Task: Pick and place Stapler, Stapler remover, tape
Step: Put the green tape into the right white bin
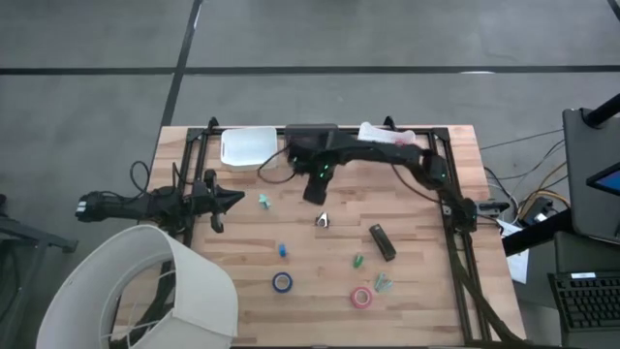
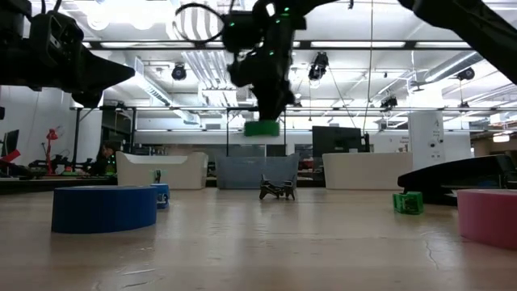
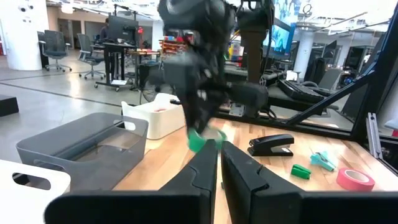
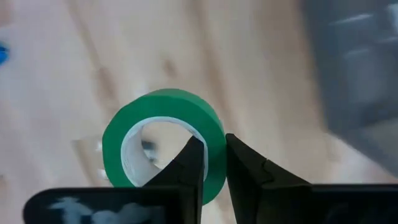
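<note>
My right gripper [image 4: 214,144] is shut on the green tape roll [image 4: 163,144] and holds it above the middle of the table, as the low view shows [image 2: 262,128]. Flat on the wood lie the blue tape roll [image 1: 282,282], the pink tape roll [image 1: 361,297], the black stapler [image 1: 382,242], a silvery claw piece [image 1: 323,221] and two teal claw pieces [image 1: 263,202] [image 1: 384,283]. My left gripper [image 1: 235,201] hangs shut at the table's left side and touches nothing. My right gripper holds the green tape roll by its wall [image 4: 214,134], one finger [image 4: 194,158] inside the open centre and the other [image 4: 249,171] outside. The fingers come from above, pointing down. The roll is lifted clear of the table and hangs below the fingertips [image 2: 262,128].
A white bin [image 1: 249,147] stands at the far edge and a grey bin [image 3: 81,149] beside it in the left wrist view. A large white basket [image 1: 145,291] covers the near left corner. Small green [image 1: 357,261] and blue [image 1: 282,250] pieces lie mid-table.
</note>
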